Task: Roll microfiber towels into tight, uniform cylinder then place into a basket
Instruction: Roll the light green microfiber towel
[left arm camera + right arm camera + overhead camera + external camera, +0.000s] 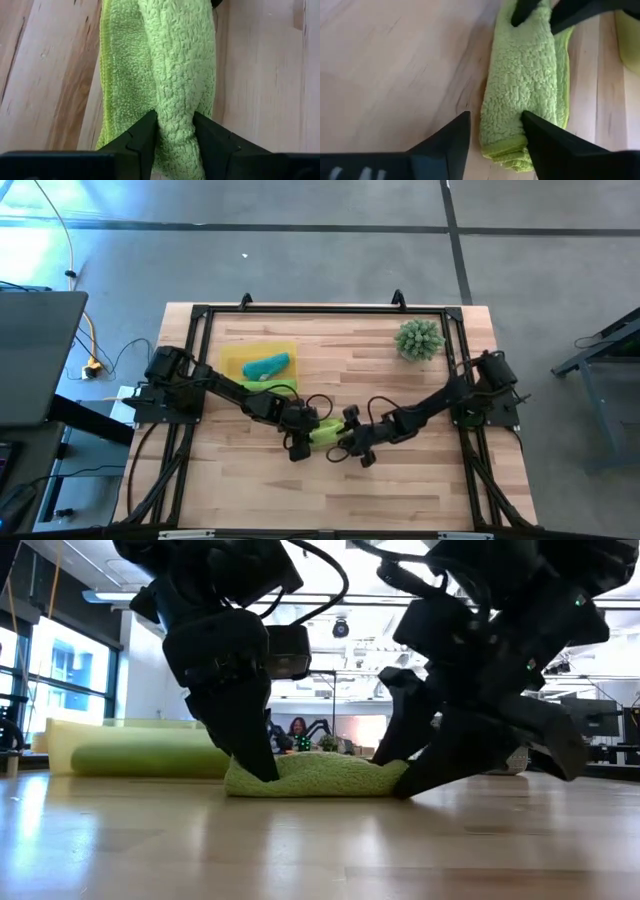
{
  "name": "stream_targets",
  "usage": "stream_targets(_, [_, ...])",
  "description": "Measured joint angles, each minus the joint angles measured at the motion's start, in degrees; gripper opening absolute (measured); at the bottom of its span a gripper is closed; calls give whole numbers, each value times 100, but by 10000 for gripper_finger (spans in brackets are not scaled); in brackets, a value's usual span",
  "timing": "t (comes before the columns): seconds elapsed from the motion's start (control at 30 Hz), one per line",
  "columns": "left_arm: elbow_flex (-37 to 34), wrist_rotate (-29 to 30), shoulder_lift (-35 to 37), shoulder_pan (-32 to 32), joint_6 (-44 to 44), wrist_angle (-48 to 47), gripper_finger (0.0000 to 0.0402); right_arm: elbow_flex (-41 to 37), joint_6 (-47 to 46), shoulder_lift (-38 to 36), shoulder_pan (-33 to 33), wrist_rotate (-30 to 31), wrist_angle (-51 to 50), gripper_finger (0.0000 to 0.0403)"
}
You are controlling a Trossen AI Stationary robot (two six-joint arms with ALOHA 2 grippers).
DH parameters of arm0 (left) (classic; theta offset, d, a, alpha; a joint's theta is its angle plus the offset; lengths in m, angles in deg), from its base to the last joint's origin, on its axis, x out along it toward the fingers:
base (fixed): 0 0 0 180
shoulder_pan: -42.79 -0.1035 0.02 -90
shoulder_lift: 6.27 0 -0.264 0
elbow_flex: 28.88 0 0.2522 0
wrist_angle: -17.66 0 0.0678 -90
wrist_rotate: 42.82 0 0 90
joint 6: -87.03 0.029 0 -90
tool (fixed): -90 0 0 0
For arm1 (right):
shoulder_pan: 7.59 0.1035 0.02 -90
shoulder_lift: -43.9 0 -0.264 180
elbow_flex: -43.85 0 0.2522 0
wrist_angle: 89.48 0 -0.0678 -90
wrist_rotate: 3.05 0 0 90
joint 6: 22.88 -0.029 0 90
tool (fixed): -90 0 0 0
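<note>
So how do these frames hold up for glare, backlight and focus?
High view: bright glare on the floor at upper left, table evenly lit. Low view: both arms are dark silhouettes against lit windows; the green towel reads clearly, the near tabletop looks soft. Left wrist view: towel pile crisp. Right wrist view: slightly softer.

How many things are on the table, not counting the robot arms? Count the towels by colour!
Lime green towels: 2
Teal towel: 1
Yellow basket: 1
Spiky plant: 1
Total: 5
</note>
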Motion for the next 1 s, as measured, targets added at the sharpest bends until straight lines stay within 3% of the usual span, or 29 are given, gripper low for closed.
stream_targets(0.33, [76,-210,533,5,544,-533,130,8,-1284,17,-185,-83,-150,56])
stream_targets(0.47, [246,73,733,9,847,-1141,133,10,-1732,13,-287,-316,-216,13])
stream_targets(0.63, [412,481,846,114,1213,-1201,133,-3,-2346,14,-548,-1206,-136,8])
stream_targets(0.8, [424,871,811,376,1826,-569,133,-3,-3418,19,-980,-2257,-108,5])
stream_targets(1.0, [428,1686,528,659,1913,38,141,-7,-4408,34,-1400,-3260,-50,8])
